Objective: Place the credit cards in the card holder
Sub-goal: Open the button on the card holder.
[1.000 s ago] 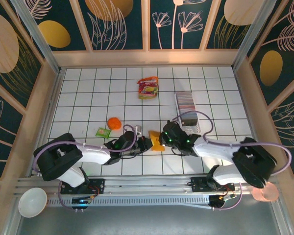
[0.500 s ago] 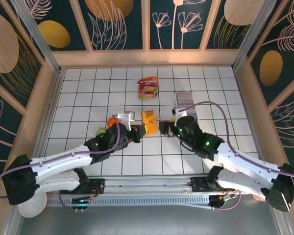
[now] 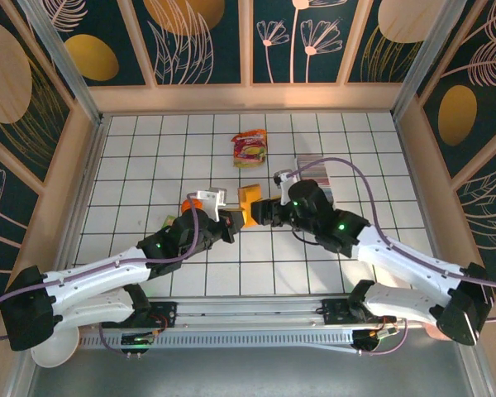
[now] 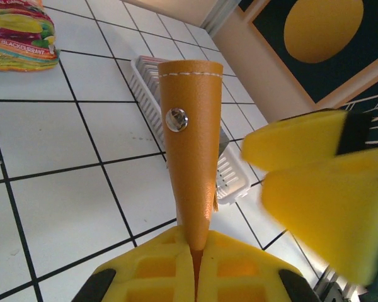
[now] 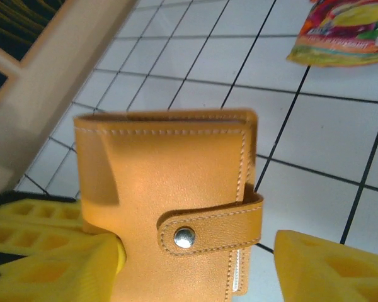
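Orange-brown card holder (image 3: 249,203) | upright, long axis vertical, lower edge pinched in clenched left claw (image 4: 198,267) | right claw (image 5: 195,270) spread open, facing clasp side, just beside it | credit cards (image 3: 312,169) stacked beyond right arm

Left end effector (image 4: 195,264) tight, right (image 5: 195,251) agape

The card holder (image 4: 190,135) looks like fine-grained orange leather, matt, edged in pale stitching, with a shiny metal snap (image 4: 176,119). My left gripper (image 4: 196,270) has matt yellow plastic pads (image 4: 157,272) moulded in a waffle pattern. The surface (image 4: 57,182) is smooth white with a slight sheen. The snack packet (image 4: 16,34) is glossy printed film, and the tray (image 4: 230,176) is slotted white plastic.
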`<state>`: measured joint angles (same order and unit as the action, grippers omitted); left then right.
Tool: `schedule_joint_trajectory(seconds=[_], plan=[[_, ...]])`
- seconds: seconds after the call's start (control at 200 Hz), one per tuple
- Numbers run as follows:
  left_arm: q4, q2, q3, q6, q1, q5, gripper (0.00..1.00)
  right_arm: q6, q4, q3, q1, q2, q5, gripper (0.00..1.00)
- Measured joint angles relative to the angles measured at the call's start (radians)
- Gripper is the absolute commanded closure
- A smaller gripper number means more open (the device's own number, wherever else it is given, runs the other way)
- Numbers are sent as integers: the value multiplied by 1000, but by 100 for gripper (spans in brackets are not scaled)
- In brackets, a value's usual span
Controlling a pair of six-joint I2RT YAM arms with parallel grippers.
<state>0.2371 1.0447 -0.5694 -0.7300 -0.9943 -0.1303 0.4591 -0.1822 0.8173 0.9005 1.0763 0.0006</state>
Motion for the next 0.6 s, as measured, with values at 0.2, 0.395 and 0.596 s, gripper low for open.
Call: schedule_joint_trajectory(seconds=[0.2, 0.395, 0.596], plan=[[35, 0, 16, -20, 1, 41, 100, 28, 10, 0, 8, 39, -30, 35], [49, 0, 35, -43, 2, 44, 100, 36, 10, 0, 11, 58, -32, 42], [49, -23, 57, -54, 2, 43, 100, 49, 13, 0, 18, 75, -23, 64]])
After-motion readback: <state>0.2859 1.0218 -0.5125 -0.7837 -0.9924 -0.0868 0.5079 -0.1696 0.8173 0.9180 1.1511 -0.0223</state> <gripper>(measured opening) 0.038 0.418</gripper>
